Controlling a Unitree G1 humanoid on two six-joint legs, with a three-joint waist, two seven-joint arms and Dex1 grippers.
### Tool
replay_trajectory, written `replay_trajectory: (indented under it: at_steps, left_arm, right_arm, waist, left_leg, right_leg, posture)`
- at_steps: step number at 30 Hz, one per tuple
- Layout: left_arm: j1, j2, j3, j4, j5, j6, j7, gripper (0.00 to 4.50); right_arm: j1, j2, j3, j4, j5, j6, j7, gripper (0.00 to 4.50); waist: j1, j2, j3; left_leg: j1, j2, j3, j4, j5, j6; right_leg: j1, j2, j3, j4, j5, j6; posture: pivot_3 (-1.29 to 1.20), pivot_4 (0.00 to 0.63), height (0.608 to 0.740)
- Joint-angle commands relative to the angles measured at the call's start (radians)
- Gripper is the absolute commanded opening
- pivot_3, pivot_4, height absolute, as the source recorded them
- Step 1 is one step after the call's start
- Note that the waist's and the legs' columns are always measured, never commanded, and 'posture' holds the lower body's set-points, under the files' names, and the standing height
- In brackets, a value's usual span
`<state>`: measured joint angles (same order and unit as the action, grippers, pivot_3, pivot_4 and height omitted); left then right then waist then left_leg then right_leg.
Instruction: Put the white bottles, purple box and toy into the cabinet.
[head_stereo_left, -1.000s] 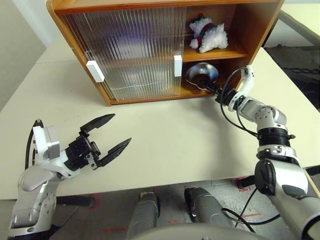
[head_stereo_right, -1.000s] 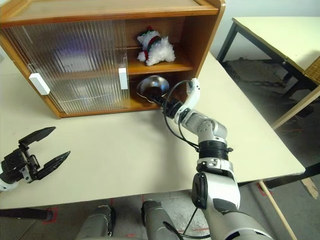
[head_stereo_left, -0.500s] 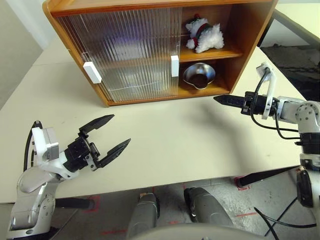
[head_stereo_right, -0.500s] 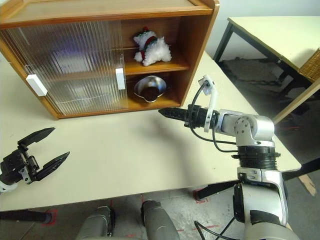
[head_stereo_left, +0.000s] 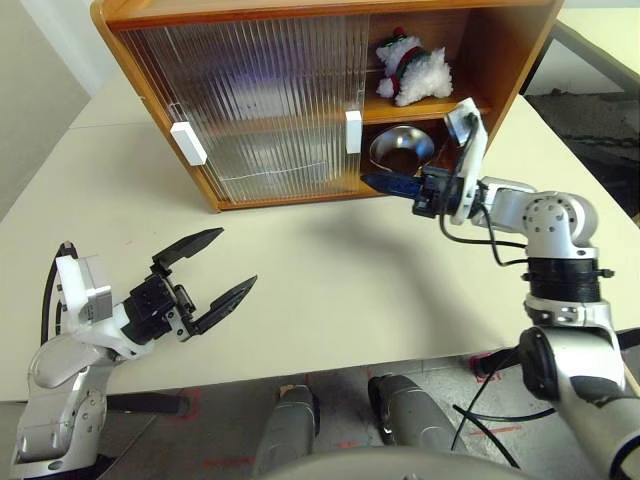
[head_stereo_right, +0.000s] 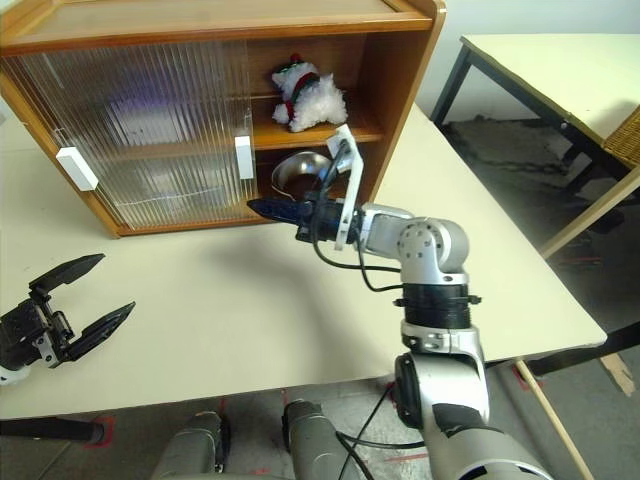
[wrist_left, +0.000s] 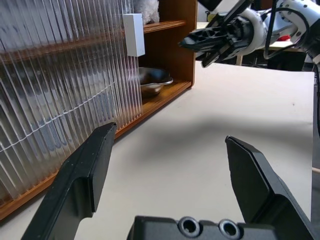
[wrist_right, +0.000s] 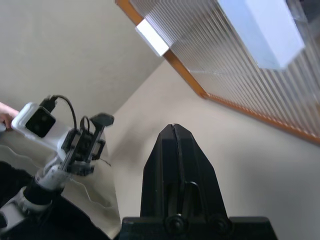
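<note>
The cabinet (head_stereo_left: 290, 95) stands at the back of the cream table (head_stereo_left: 340, 290), its ribbed sliding doors covering the left part and its right side open. The toy (head_stereo_left: 412, 68), a white plush with a red-and-green hat, lies on the upper shelf. What looks like the purple box shows blurred through the ribbed doors on the upper shelf, with pale shapes below. My right gripper (head_stereo_left: 370, 182) is shut on nothing and points left, just in front of the cabinet's lower open compartment. My left gripper (head_stereo_left: 226, 264) hangs open and empty over the table's near left part, far from the cabinet.
A round steel bowl (head_stereo_left: 402, 150) rests on the lower shelf behind my right gripper. White handles (head_stereo_left: 353, 131) stick out of the doors. A second table (head_stereo_right: 560, 60) stands off to the right, beyond a gap of floor.
My right gripper pulled back out of the lower compartment by the bowl, shut its fingers, and swung to the left in front of the cabinet. The left gripper stayed put.
</note>
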<state>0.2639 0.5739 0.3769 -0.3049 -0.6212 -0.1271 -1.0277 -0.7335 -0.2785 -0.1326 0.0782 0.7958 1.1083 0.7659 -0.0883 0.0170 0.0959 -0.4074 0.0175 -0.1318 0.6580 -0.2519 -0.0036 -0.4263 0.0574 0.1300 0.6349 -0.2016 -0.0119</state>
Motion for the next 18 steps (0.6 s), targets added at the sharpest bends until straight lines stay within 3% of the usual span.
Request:
replay_trajectory:
  at_steps: [1, 9, 18]
  left_arm:
    - [0.018, 0.008, 0.02, -0.003, 0.003, -0.006, 0.002, 4.5]
    - [0.023, 0.005, 0.024, -0.006, 0.007, -0.006, 0.009, 4.5]
    - [0.021, 0.007, 0.023, -0.008, 0.007, -0.005, 0.017, 4.5]
  right_arm:
    - [-0.01, 0.047, 0.004, -0.035, -0.01, -0.044, -0.064, 0.02]
    - [-0.039, 0.204, 0.022, -0.011, -0.052, -0.164, -0.196, 0.02]
    - [-0.093, 0.236, 0.08, 0.095, -0.161, -0.294, -0.238, 0.02]
  waist:
    - [0.0, 0.0, 0.0]
    - [0.0, 0.0, 0.0]
    - [0.005, -0.001, -0.001]
  left_leg:
    - [0.0, 0.0, 0.0, 0.0, 0.0, 0.0]
    - [0.0, 0.001, 0.0, -0.001, 0.0, 0.0]
    - [-0.003, 0.001, -0.001, -0.001, 0.0, -0.001]
  right_leg:
    - [0.0, 0.0, 0.0, 0.0, 0.0, 0.0]
    - [-0.002, 0.0, -0.001, 0.001, 0.001, -0.002]
    - [-0.004, 0.0, -0.001, 0.001, 0.001, -0.004]
  posture:
    - [-0.1, 0.117, 0.74]
    - [-0.09, 0.112, 0.74]
    - [-0.08, 0.115, 0.74]
